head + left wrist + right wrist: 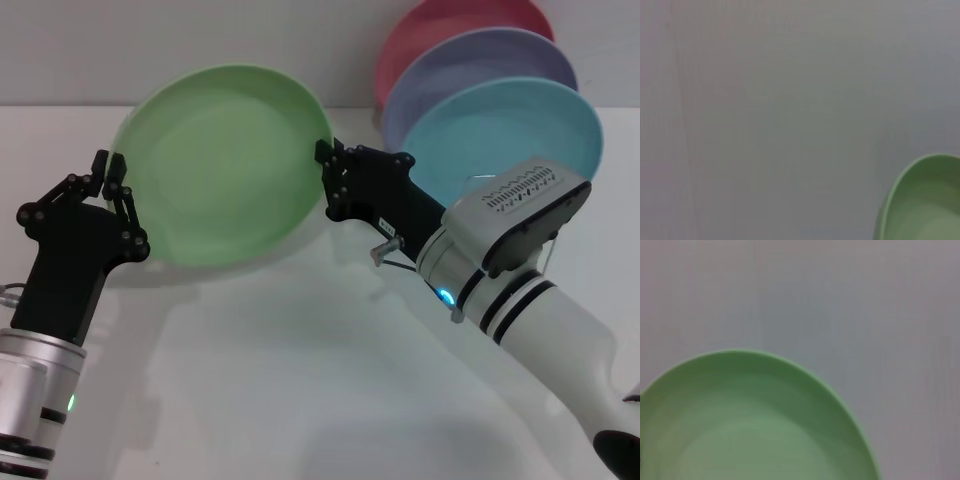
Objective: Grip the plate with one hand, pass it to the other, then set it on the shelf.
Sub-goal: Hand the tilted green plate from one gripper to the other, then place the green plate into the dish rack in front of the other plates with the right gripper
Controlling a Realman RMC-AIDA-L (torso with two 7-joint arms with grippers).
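Observation:
The light green plate (225, 165) hangs tilted above the white table, held between both arms. My left gripper (110, 166) pinches its left rim, and my right gripper (331, 160) pinches its right rim; both look shut on it. A corner of the plate (925, 200) shows in the left wrist view, and the right wrist view looks into the plate's bowl (750, 425). Of the shelf (473, 180), only a thin wire loop shows at the back right, behind my right arm.
Three plates stand upright in the shelf at the back right: pink (450, 25), lavender (490, 60) and turquoise (500, 130). The white table (280, 380) spreads out below the held plate, where its shadow falls.

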